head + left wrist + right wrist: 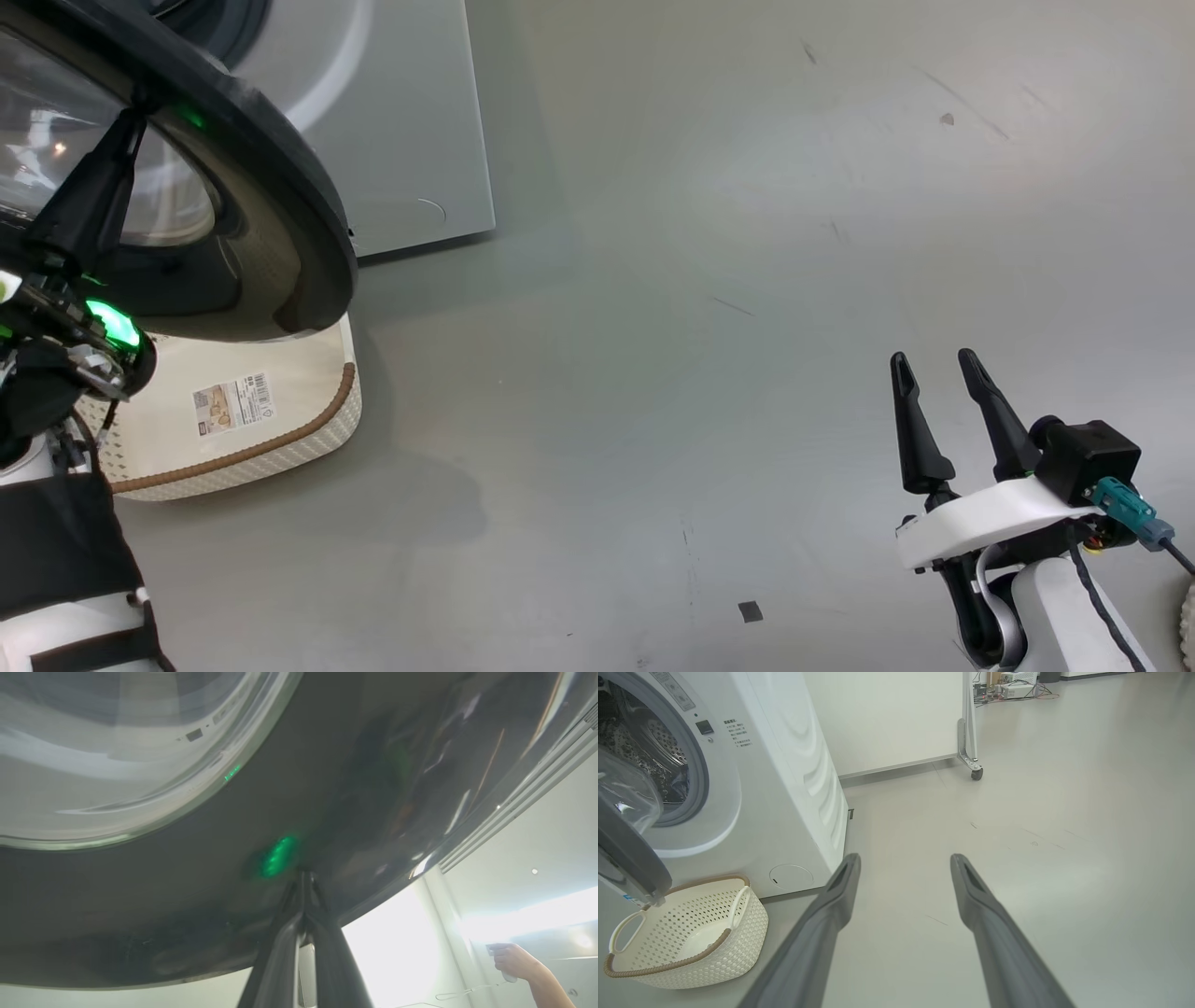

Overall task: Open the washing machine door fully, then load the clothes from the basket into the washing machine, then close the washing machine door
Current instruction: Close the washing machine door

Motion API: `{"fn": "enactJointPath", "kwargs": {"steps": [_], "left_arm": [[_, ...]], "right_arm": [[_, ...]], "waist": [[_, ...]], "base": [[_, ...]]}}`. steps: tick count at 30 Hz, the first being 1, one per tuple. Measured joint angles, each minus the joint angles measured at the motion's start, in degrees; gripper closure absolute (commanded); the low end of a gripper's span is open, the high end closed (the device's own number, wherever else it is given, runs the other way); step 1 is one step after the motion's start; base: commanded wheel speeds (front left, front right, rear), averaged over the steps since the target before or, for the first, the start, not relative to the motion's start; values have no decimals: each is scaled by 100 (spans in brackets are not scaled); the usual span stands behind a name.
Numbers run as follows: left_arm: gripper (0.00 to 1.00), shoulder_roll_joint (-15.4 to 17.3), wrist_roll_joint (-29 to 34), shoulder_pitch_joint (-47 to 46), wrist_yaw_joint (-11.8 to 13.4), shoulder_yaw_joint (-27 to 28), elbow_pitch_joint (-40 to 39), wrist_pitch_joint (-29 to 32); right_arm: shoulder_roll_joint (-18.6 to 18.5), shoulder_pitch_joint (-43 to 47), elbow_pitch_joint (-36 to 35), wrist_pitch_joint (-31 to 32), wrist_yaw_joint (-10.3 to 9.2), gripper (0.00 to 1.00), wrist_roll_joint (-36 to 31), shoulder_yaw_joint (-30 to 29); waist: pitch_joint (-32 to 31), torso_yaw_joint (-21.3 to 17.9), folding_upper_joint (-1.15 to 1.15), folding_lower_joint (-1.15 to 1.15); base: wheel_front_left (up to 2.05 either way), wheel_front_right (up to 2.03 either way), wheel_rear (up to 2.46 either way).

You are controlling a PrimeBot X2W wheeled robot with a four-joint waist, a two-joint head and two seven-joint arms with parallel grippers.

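The washing machine door (280, 187), with its glossy black rim and clear glass bowl, stands swung out from the white washing machine (401, 112). My left gripper (140, 110) is shut, its tips resting against the door's black rim (187, 896), holding nothing. In the left wrist view the closed left gripper (303, 877) meets that rim beside a green reflection. The cream basket (308, 439) sits on the floor below the door, its bottom bare except for a label sticker (231, 403). Dark clothes are in view inside the drum. My right gripper (934, 359) hangs open over bare floor, far right.
The right wrist view shows the steel drum (654, 756) through the open port, the basket (691, 956) before the machine, and a wheeled partition (971, 765) with cables behind. A person's hand (514, 961) holds a small white device at the lower right of the left wrist view.
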Motion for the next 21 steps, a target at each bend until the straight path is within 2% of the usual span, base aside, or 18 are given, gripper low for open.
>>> {"fn": "enactJointPath", "kwargs": {"steps": [10,21], "left_arm": [[100,1,79,-229,0,-305,277,-573],[100,-1,58,-281,0,-659,437,-970]], "right_arm": [[31,-60,-44,0,-2,0,0,-171],[37,-61,-91,0,-4,0,-2,-320]], "waist": [[168,-82,0,0],[93,198,0,0]], "base": [[0,0,0],[0,0,0]]}}
